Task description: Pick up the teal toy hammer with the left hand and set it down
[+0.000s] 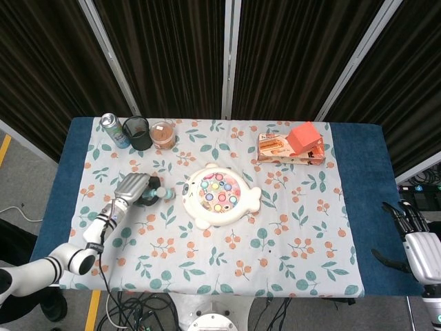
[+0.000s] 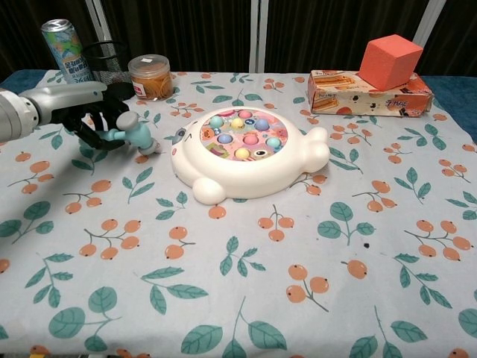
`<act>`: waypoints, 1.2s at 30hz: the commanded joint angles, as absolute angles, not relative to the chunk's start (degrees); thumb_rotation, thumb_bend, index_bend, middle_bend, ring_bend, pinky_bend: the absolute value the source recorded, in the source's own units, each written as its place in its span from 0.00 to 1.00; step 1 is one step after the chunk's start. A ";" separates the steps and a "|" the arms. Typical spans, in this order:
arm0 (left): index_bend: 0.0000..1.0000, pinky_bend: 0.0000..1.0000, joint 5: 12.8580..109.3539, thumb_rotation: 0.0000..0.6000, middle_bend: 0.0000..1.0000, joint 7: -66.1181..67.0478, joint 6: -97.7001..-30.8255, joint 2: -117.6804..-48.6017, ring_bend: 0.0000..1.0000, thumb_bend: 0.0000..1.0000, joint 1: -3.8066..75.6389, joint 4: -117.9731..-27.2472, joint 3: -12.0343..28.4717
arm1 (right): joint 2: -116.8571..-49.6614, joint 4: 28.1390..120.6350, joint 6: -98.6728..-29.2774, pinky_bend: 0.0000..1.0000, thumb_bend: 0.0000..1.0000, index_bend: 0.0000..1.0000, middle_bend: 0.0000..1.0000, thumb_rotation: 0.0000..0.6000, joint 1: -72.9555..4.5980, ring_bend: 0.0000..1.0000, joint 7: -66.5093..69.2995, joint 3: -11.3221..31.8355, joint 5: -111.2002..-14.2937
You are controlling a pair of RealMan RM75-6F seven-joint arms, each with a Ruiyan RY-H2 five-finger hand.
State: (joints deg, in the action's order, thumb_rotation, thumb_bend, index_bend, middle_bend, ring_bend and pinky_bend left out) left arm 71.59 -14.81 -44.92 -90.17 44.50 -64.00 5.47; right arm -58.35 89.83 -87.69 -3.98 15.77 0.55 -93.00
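Observation:
My left hand (image 1: 132,187) (image 2: 95,118) grips the teal toy hammer (image 1: 158,194) (image 2: 134,134) by its handle, low over the cloth just left of the white whack-a-mole toy (image 1: 219,196) (image 2: 246,153). The hammer's grey head points right and down, near the tablecloth; whether it touches the cloth I cannot tell. My right hand (image 1: 416,238) hangs off the table's right edge in the head view, fingers apart, holding nothing.
A can (image 2: 65,51), a black mesh cup (image 2: 108,58) and a jar of orange contents (image 2: 149,76) stand at the back left. A snack box (image 2: 369,91) with an orange cube (image 2: 391,61) on it sits at the back right.

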 commanded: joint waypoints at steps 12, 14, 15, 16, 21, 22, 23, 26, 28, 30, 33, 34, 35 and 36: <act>0.41 0.39 72.91 1.00 0.38 -14.29 -43.54 -90.33 0.31 0.53 43.60 -63.42 5.20 | -58.21 90.42 -87.66 0.02 0.07 0.02 0.18 1.00 -3.99 0.00 15.14 0.58 -93.04; 0.39 0.39 73.06 1.00 0.37 -14.07 -43.52 -90.21 0.30 0.53 43.54 -63.67 5.22 | -58.20 90.46 -87.66 0.02 0.08 0.02 0.18 1.00 -4.00 0.00 15.09 0.60 -93.05; 0.39 0.39 73.17 1.00 0.37 -13.88 -43.49 -90.10 0.30 0.53 43.48 -63.85 5.19 | -58.19 90.48 -87.64 0.02 0.08 0.02 0.18 1.00 -4.01 0.00 15.07 0.60 -93.05; 0.39 0.39 73.26 1.00 0.37 -13.78 -43.59 -90.05 0.30 0.53 43.40 -63.99 5.19 | -58.18 90.49 -87.63 0.02 0.08 0.02 0.18 1.00 -4.01 0.00 15.05 0.59 -93.05; 0.34 0.39 74.14 1.00 0.34 -13.32 -44.36 -89.64 0.27 0.48 42.86 -64.81 4.96 | -58.17 90.46 -87.69 0.02 0.07 0.02 0.18 1.00 -3.91 0.00 15.12 0.59 -92.94; 0.32 0.39 74.20 1.00 0.32 -13.23 -44.46 -89.57 0.25 0.44 42.77 -64.92 4.95 | -58.16 90.45 -87.72 0.02 0.07 0.02 0.18 1.00 -3.88 0.00 15.14 0.58 -92.92; 0.31 0.38 74.24 1.00 0.31 -13.16 -44.62 -89.52 0.24 0.41 42.68 -65.03 5.01 | -58.15 90.44 -87.76 0.02 0.07 0.02 0.18 1.00 -3.85 0.00 15.17 0.58 -92.93; 0.31 0.38 74.25 1.00 0.30 -13.47 -44.80 -89.20 0.23 0.31 42.38 -65.55 5.18 | -58.16 90.39 -88.03 0.02 0.07 0.02 0.18 1.00 -3.71 0.00 15.19 0.54 -93.04; 0.31 0.38 74.51 1.00 0.30 -13.90 -45.07 -88.83 0.23 0.29 42.12 -66.07 5.21 | -58.14 90.35 -88.24 0.02 0.07 0.02 0.18 1.00 -3.58 0.00 15.22 0.54 -93.04; 0.32 0.38 74.94 1.00 0.30 -14.68 -45.53 -88.40 0.23 0.28 41.73 -66.75 5.17 | -58.13 90.34 -88.43 0.02 0.07 0.02 0.18 1.00 -3.44 0.00 15.27 0.51 -93.05; 0.34 0.38 75.84 1.00 0.31 -15.95 -46.50 -87.73 0.24 0.28 41.13 -67.70 5.05 | -58.14 90.30 -88.66 0.02 0.08 0.02 0.18 1.00 -3.29 0.00 15.31 0.50 -93.08; 0.34 0.38 76.12 1.00 0.31 -16.35 -46.87 -87.55 0.24 0.28 40.91 -67.94 5.00 | -58.15 90.30 -88.73 0.02 0.08 0.02 0.18 1.00 -3.26 0.00 15.30 0.50 -93.11; 0.34 0.38 76.40 1.00 0.31 -16.70 -47.18 -87.37 0.24 0.28 40.72 -68.15 4.94 | -58.15 90.30 -88.81 0.02 0.07 0.02 0.18 1.00 -3.22 0.00 15.30 0.49 -93.15; 0.35 0.38 76.71 1.00 0.31 -17.05 -47.51 -87.12 0.24 0.28 40.51 -68.39 4.87 | -58.14 90.32 -88.90 0.02 0.07 0.02 0.18 1.00 -3.18 0.00 15.30 0.49 -93.21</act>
State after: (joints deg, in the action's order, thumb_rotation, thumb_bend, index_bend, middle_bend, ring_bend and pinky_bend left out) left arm 76.40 -16.73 -47.21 -87.39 40.77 -68.11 4.97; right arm -58.14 90.31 -88.88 -3.19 15.30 0.49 -93.19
